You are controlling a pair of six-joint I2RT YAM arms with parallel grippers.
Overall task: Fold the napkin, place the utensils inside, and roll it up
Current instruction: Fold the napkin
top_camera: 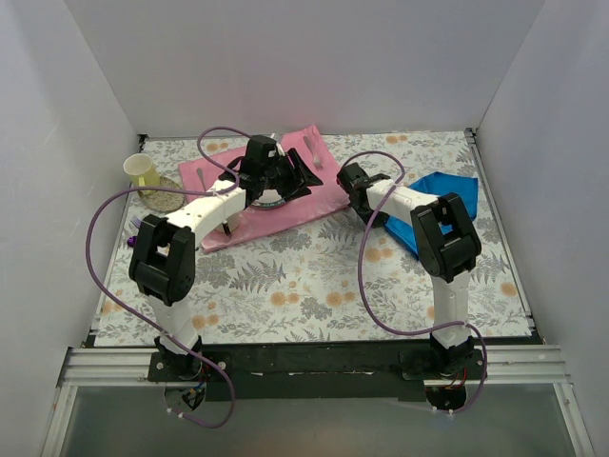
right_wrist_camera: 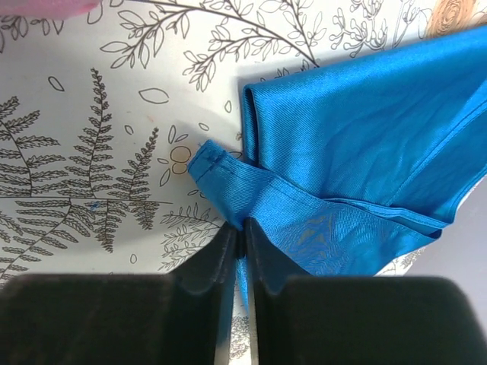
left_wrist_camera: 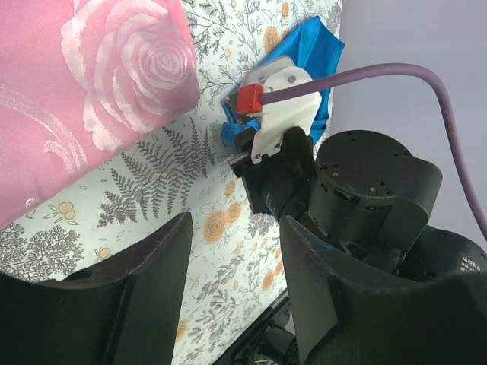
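The napkin [top_camera: 447, 184] lies at the right side of the table [top_camera: 285, 276], well apart from the pink mat [left_wrist_camera: 91, 99], crumpled into loose folds rather than spread flat. The right gripper [right_wrist_camera: 238, 228] is down at its near-left edge, its fingers nipped together on a hem of the blue cloth, and one small corner sticks out to the left of the pinch. Seen from the other arm, that same corner shows just under the right wrist's white bracket.

The left gripper [left_wrist_camera: 234, 228] hangs over the right side of the mat, its jaws apart with nothing between them. From above, that arm covers the middle of the mat — whatever lies under it I can't make out. A yellow cup [top_camera: 141, 169] stands at the far left.
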